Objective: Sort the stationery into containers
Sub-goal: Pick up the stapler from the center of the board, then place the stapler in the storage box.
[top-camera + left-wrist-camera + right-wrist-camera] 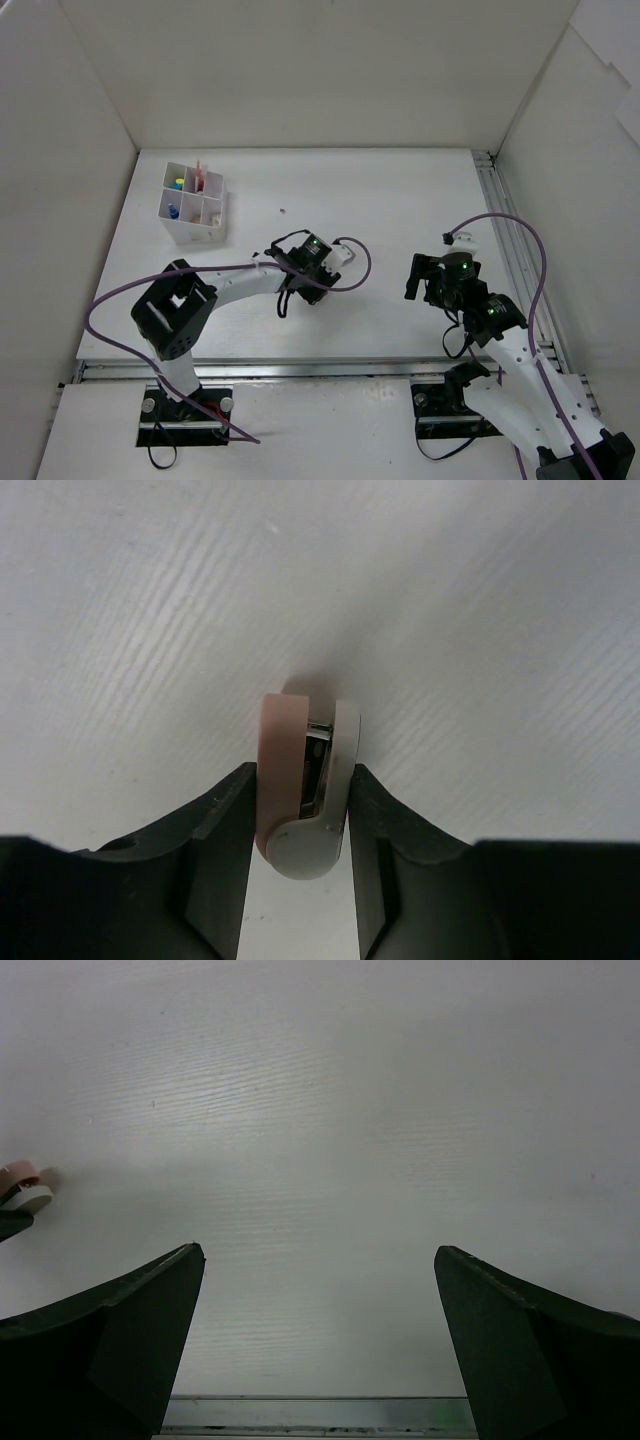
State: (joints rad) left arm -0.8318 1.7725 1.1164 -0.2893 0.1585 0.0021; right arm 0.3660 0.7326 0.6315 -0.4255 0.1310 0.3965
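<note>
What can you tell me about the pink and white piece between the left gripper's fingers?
The pink and white piece is small and rounded: a pink half and an off-white half side by side, with a dark slot and a metal glint between them. It looks like smooth plastic. It is held on edge just above the white table, and the left gripper has one finger against each flat side. Nothing else touches it.
</note>
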